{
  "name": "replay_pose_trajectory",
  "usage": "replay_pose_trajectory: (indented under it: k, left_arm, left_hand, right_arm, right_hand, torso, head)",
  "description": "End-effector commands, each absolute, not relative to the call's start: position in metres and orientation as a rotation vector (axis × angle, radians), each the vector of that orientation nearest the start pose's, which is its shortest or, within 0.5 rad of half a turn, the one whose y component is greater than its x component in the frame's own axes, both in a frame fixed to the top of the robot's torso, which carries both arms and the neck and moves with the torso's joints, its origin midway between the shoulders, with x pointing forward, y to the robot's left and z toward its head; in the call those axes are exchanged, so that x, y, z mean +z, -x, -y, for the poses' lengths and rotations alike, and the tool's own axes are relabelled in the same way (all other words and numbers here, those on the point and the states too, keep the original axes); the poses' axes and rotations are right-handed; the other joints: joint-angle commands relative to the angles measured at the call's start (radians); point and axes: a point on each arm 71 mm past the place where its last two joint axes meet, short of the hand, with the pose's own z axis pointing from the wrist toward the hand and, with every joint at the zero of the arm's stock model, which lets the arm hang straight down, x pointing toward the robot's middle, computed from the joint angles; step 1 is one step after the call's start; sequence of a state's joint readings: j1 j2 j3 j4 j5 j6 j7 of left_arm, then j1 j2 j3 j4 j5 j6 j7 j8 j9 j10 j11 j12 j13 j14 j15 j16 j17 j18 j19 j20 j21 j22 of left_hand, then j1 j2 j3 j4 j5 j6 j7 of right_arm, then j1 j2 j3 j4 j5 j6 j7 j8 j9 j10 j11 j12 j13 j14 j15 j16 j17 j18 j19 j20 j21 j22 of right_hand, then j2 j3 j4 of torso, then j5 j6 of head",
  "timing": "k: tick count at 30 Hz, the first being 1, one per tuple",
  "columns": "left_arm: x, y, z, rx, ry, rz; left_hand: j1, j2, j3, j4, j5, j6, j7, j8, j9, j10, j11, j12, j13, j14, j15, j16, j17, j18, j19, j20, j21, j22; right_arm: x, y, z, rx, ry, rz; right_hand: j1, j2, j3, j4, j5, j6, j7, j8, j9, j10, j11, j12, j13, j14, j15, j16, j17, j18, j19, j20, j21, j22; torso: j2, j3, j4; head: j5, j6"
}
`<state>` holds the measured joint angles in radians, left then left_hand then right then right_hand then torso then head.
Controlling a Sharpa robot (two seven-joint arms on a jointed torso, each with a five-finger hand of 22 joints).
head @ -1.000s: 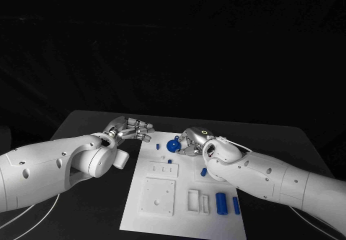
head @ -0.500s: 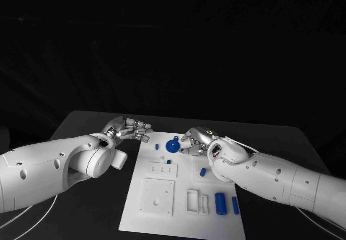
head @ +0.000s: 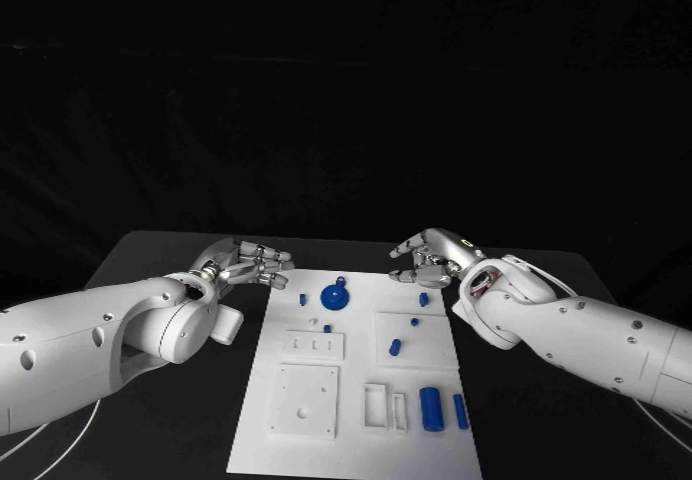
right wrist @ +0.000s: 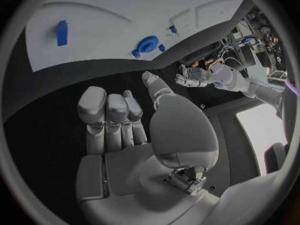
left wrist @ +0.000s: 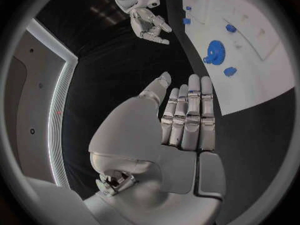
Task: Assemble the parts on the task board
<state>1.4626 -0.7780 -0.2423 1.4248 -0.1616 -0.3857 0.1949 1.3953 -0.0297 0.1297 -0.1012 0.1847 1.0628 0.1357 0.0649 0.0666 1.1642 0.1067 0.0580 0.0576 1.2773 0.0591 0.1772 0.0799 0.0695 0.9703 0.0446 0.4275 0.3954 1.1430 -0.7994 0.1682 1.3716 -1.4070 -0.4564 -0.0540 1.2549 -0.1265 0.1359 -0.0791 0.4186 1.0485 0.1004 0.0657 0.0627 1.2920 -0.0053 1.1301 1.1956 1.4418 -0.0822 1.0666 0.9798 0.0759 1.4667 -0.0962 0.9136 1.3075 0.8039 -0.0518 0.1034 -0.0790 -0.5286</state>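
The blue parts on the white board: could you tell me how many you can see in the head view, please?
8: a gear, small pieces at and, a peg, and two cylinders near the front. Smaller ones may escape notice.

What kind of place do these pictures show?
Probably a robotics lab test bench: a black table before a dark backdrop, a white task board carrying small blue parts, and the left hand and right hand above it.
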Motion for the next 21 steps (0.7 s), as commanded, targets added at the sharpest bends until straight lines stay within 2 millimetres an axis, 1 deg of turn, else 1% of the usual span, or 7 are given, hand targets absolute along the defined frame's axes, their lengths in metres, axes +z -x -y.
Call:
replay_pose_trajectory:
  k: [1, 4, 5, 10, 15, 19, 21]
  left_arm:
    - [-0.132, -0.528, -0.212, -1.258, 0.848, -1.567]
    - [-0.132, -0.527, -0.212, -1.262, 0.843, -1.571]
    - [-0.132, -0.527, -0.212, -1.263, 0.842, -1.572]
    - [-0.134, -0.527, -0.213, -1.262, 0.842, -1.577]
    - [-0.136, -0.527, -0.213, -1.261, 0.843, -1.579]
    - [-0.137, -0.527, -0.213, -1.26, 0.843, -1.58]
    - [-0.138, -0.527, -0.213, -1.26, 0.844, -1.581]
  left_hand:
    - [-0.001, 0.008, 0.006, -0.004, 0.006, 0.005, -0.002, -0.001, 0.0, 0.022, -0.006, 0.001, 0.001, -0.001, -0.001, -0.001, 0.0, 0.002, 0.0, -0.004, -0.001, 0.003]
    - [-0.002, 0.008, 0.013, -0.006, 0.005, 0.007, -0.003, -0.001, 0.0, 0.034, -0.009, 0.0, 0.001, 0.0, -0.003, 0.0, 0.0, -0.001, -0.003, -0.007, 0.004, 0.009]
    - [-0.002, 0.008, 0.015, -0.007, 0.005, 0.008, -0.003, -0.001, 0.0, 0.041, -0.012, 0.002, 0.001, 0.0, -0.003, 0.0, 0.0, -0.001, -0.004, -0.008, 0.005, 0.01]
    - [-0.005, 0.007, 0.022, -0.009, 0.005, 0.009, -0.004, -0.002, 0.0, 0.046, -0.013, 0.001, 0.001, 0.001, -0.004, 0.0, 0.0, -0.004, -0.011, -0.01, 0.014, 0.021]
    - [-0.006, 0.005, 0.023, -0.009, 0.005, 0.008, -0.003, -0.002, 0.0, 0.031, -0.008, 0.001, 0.001, -0.001, -0.002, -0.001, 0.0, -0.003, -0.014, -0.008, 0.015, 0.024]
    - [-0.007, 0.002, 0.023, -0.01, 0.004, 0.006, -0.002, -0.002, 0.0, 0.017, -0.004, 0.001, 0.001, -0.002, -0.001, -0.002, 0.0, -0.001, -0.014, -0.007, 0.014, 0.024]
    - [-0.007, 0.002, 0.023, -0.01, 0.004, 0.005, -0.002, -0.002, 0.0, 0.014, -0.003, 0.001, 0.001, -0.002, -0.001, -0.002, 0.0, -0.001, -0.015, -0.007, 0.014, 0.024]
  right_arm:
    - [-0.139, -0.527, 0.245, 0.764, -0.078, -1.459]
    - [-0.14, -0.53, 0.264, 0.753, -0.088, -1.482]
    - [-0.141, -0.531, 0.27, 0.747, -0.091, -1.49]
    - [-0.146, -0.536, 0.292, 0.719, -0.108, -1.52]
    - [-0.155, -0.539, 0.302, 0.702, -0.116, -1.55]
    - [-0.163, -0.541, 0.305, 0.691, -0.12, -1.568]
    - [-0.168, -0.542, 0.306, 0.686, -0.123, -1.578]
  right_hand:
    - [0.002, 0.02, -0.015, -0.035, 0.008, 0.011, 0.002, -0.004, 0.0, -0.002, 0.002, 0.002, 0.0, 0.0, 0.007, -0.001, 0.005, 0.007, 0.04, 0.002, 0.008, 0.115]
    - [0.003, 0.026, -0.022, -0.06, 0.014, 0.012, 0.002, -0.004, 0.0, -0.004, 0.002, 0.001, -0.002, 0.0, 0.008, -0.002, 0.006, 0.006, 0.038, 0.003, 0.009, 0.115]
    - [0.004, 0.027, -0.024, -0.065, 0.023, 0.013, 0.003, -0.004, 0.0, -0.005, 0.002, -0.001, -0.003, -0.001, 0.008, -0.002, 0.007, 0.006, 0.037, 0.003, 0.008, 0.115]
    - [0.002, 0.034, -0.03, -0.09, 0.035, 0.013, 0.003, -0.004, -0.001, -0.006, 0.002, -0.002, -0.004, -0.001, 0.009, -0.002, 0.009, 0.006, 0.036, 0.003, 0.01, 0.115]
    - [0.002, 0.039, -0.051, -0.105, 0.016, 0.004, 0.005, -0.004, -0.001, -0.01, 0.004, -0.005, -0.007, -0.002, 0.01, -0.004, 0.009, 0.007, 0.034, 0.004, 0.01, 0.115]
    - [0.021, 0.042, -0.079, -0.113, -0.001, -0.019, 0.01, -0.003, 0.0, -0.016, 0.008, -0.011, -0.012, -0.004, 0.013, -0.011, 0.004, 0.009, 0.031, 0.007, 0.004, 0.113]
    - [0.034, 0.044, -0.096, -0.117, -0.004, -0.062, 0.013, -0.004, -0.001, -0.019, 0.01, -0.014, -0.015, -0.005, 0.015, -0.013, 0.002, 0.01, 0.03, 0.009, 0.001, 0.113]
  torso:
    - [0.0, 0.0078, -0.0142]
    - [0.001, 0.0137, -0.0204]
    - [0.001, 0.0145, -0.0211]
    - [0.003, 0.0257, -0.0288]
    - [0.005, 0.0318, -0.0326]
    - [0.006, 0.0363, -0.0322]
    - [0.006, 0.038, -0.0322]
  head:
    - [-0.009, 0.001]
    - [-0.012, -0.001]
    - [-0.014, -0.002]
    - [-0.02, -0.002]
    - [-0.024, -0.003]
    - [-0.031, -0.006]
    - [-0.032, -0.006]
